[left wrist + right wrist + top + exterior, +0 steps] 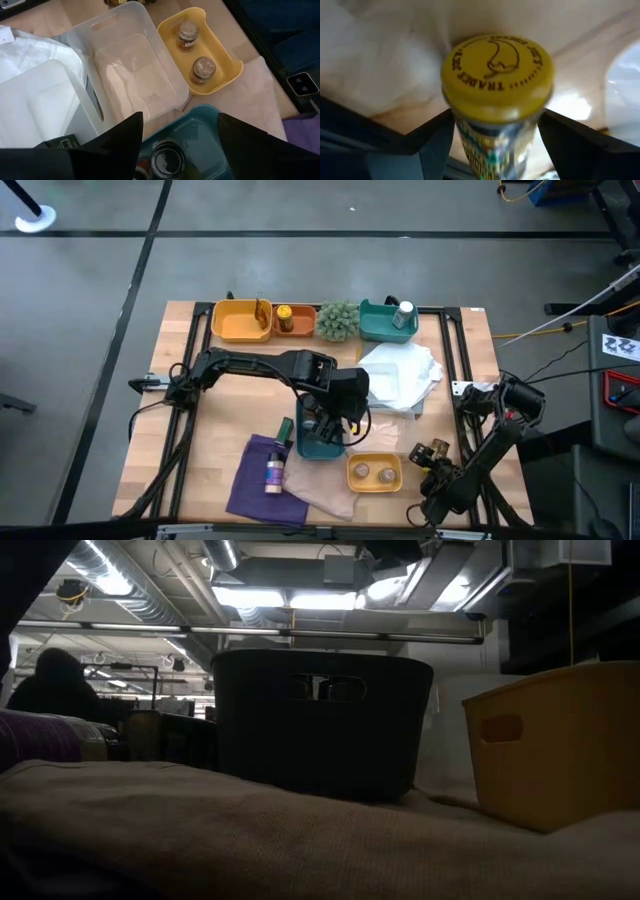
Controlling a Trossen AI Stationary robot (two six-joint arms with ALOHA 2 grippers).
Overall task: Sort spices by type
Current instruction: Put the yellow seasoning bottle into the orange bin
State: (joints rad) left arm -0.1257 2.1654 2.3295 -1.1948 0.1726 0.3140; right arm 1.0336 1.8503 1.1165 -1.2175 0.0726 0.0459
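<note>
Left pincer (177, 150): fingers apart, hovering over teal tray (200, 135) | dark-lidded jar (167, 159) directly beneath, between fingers, axis upright | right pincer (495, 145): open around yellow-lidded bottle (497, 75), axis running out along the fingers | left arm nearer the tray.

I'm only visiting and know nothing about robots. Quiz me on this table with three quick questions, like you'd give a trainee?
1. True or false: the small yellow plastic tray holds two small round spice jars.
2. Which one is open around the yellow-lidded jar: A, the left pincer, or B, the right pincer?
3. Fill in: the left pincer hangs open over the ___ plastic tray.
Key: 1 true; 2 B; 3 teal.
</note>
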